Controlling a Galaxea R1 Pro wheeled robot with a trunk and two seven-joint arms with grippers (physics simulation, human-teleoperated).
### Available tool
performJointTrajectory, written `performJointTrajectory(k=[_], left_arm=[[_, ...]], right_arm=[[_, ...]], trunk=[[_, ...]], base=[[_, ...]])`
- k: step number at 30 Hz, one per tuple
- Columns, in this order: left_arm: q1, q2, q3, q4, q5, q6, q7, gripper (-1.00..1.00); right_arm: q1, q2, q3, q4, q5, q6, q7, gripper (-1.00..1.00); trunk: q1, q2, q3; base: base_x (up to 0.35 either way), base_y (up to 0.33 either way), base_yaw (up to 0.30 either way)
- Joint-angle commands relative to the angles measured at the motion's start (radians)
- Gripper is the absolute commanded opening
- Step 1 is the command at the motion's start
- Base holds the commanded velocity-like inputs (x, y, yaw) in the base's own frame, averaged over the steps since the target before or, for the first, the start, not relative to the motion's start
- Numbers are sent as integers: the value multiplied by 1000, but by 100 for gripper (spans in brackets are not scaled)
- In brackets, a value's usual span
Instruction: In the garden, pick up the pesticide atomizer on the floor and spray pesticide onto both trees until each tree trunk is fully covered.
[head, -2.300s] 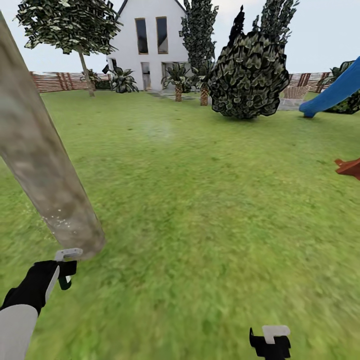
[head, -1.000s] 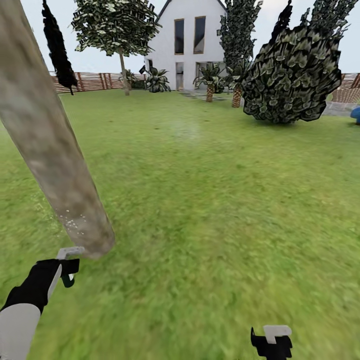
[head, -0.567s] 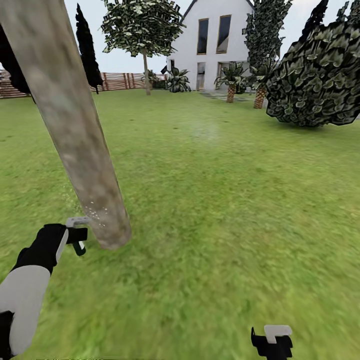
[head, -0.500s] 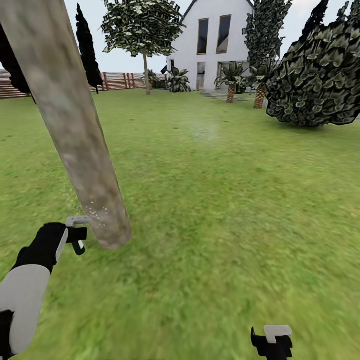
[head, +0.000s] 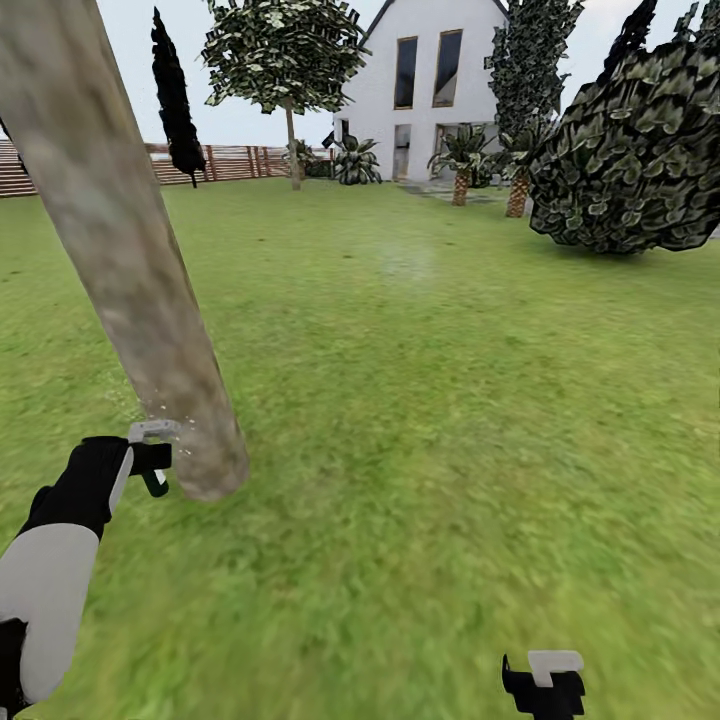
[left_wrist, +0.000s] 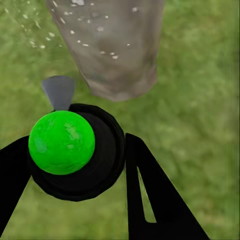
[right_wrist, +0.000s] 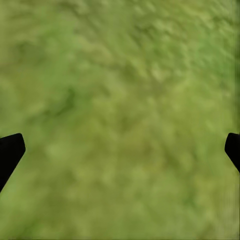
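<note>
A thick pale grey-beige tree trunk (head: 120, 250) leans across the left of the head view and meets the grass (head: 420, 420) at its foot. My left gripper (head: 148, 462) is shut on the pesticide atomizer (head: 150, 435), right beside that foot. In the left wrist view the atomizer (left_wrist: 75, 150) is a black round bottle with a green spot on top. Black fingers (left_wrist: 145, 195) hold it, and its grey nozzle points at the trunk (left_wrist: 110, 45). White specks dot the bark. A second leafy tree (head: 285, 50) stands far off. My right gripper (head: 545, 680) is open and low over grass (right_wrist: 120, 100).
A white house (head: 425, 90) and a brown slatted fence (head: 225, 162) close the lawn at the back. A big dark bush (head: 630, 160) stands at the right, short palms (head: 462, 160) near the house, and a thin black tree (head: 172, 90) by the fence.
The camera swung left, sliding house and bush rightward in the picture. In the last half second the trunk shifted slightly left. My left gripper keeps the atomizer at the trunk's foot.
</note>
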Motion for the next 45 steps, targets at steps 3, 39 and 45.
performJointTrajectory(k=[3, 39, 45], left_arm=[[-14, -1, 0, 0, -1, 0, 0, -100], [-6, -3, -3, 5, -8, 0, 12, -100], [-6, -6, -4, 6, -8, 0, 12, -100]], right_arm=[[0, 0, 0, 0, 0, 0, 0, 100], [0, 2, 0, 0, 0, 0, 2, 100], [0, 0, 0, 0, 0, 0, 2, 100]], trunk=[[0, 0, 0], [0, 0, 0], [0, 0, 0]], base=[[-72, -273, 95], [129, -234, 141], [145, -244, 138]])
